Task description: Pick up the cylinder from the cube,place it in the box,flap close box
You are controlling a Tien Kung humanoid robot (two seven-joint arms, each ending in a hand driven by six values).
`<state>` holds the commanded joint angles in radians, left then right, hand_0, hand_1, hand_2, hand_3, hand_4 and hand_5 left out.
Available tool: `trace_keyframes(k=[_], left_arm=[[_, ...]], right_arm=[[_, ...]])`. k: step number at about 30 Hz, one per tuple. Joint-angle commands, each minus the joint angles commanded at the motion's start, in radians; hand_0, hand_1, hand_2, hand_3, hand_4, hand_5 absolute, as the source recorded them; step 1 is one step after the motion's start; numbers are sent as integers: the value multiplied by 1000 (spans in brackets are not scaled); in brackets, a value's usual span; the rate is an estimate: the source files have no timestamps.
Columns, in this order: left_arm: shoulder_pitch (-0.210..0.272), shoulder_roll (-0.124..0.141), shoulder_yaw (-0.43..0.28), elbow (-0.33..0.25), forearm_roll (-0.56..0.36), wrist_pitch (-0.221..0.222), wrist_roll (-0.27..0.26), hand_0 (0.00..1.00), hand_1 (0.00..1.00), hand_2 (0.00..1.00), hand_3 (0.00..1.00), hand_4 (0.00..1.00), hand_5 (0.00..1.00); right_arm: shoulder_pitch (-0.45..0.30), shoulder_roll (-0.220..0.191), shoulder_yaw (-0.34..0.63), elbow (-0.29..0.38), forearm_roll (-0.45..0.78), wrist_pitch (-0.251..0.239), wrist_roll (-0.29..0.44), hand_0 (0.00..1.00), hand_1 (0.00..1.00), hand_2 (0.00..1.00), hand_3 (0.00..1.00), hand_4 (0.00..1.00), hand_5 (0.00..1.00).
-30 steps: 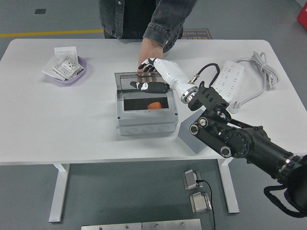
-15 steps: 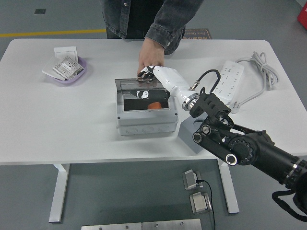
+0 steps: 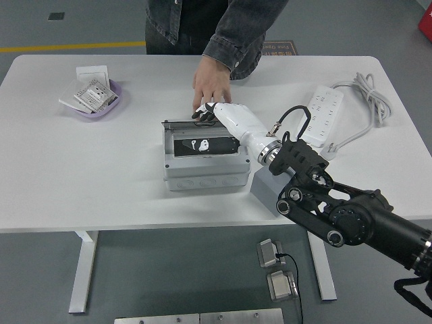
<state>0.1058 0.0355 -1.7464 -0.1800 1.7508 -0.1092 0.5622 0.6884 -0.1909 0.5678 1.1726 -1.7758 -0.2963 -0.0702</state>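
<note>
Your right hand (image 3: 214, 113) lies palm-down over the far right part of the box (image 3: 204, 156), fingers spread flat and grasping nothing, fingertips at the top edge of the lid (image 3: 202, 144). The lid is still raised, seen nearly edge-on, dark and see-through with glare; you can't make out the cylinder in the box, so whether it is inside can't be told. The person's hand (image 3: 211, 84) rests on the table (image 3: 81, 169) just beyond your fingertips, touching or nearly touching them, so there is little room behind the hand. A grey cube (image 3: 264, 190) sits right below your wrist, against the box's right side, mostly hidden by the arm. Right of the hand, a white power strip (image 3: 325, 113) with its cable (image 3: 368, 94) lies near the forearm. Well to the left of the hand, open table, then a purple dish (image 3: 108, 106) of small packets (image 3: 89, 93) near the far left edge; print on them too small to read. White marks on the black part of your hand are not readable. The left arm is out of view.
</note>
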Motion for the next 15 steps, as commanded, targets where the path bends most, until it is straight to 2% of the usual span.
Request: trace_keyframes(k=[4, 11, 15], left_arm=[[-1, -2, 1, 0, 0, 0, -1, 680, 691, 609, 643, 729, 449], [-1, -5, -1, 0, 3, 0, -1, 680, 692, 609, 643, 729, 450], [0, -5, -7, 0, 9, -2, 1, 680, 692, 609, 642, 728, 450]], right_arm=[[-15, -6, -4, 12, 2, 2, -2, 643, 654, 674, 716, 898, 655], [-40, -1, 1, -6, 12, 3, 5, 640, 654, 679, 720, 895, 656], [-56, -9, 33, 0, 4, 5, 5, 644, 654, 678, 723, 891, 654]])
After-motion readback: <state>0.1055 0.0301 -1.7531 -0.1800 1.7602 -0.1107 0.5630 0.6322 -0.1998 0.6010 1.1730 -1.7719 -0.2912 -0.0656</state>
